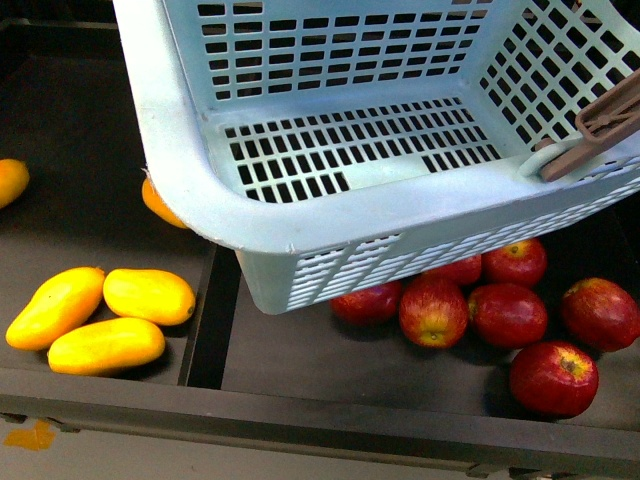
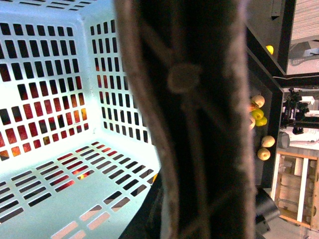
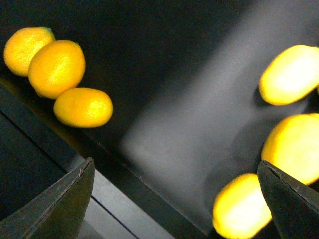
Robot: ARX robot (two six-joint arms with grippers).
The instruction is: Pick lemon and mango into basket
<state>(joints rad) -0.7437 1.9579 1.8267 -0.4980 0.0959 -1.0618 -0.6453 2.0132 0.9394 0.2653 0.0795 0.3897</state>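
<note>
The right pincer (image 3: 174, 163) is hovering released between lemon (image 3: 82, 107) and mango (image 3: 291, 74), out of the front view, risking the wrong fruit. The basket (image 1: 300, 235) is tilting but empty. The left pincer's state I cannot tell.

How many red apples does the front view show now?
7 apples, all right compartment: five along the basket front wall, two further right. Others may hide beneath.

Of the right gripper (image 3: 174, 160) only its two fingers (image 3: 60, 204) show, in the right wrist view; both are dark grey to black, matte and plain. Each is a broad flat wedge narrowing to a blunt tip; a thin paler line edges its upper side.
</note>
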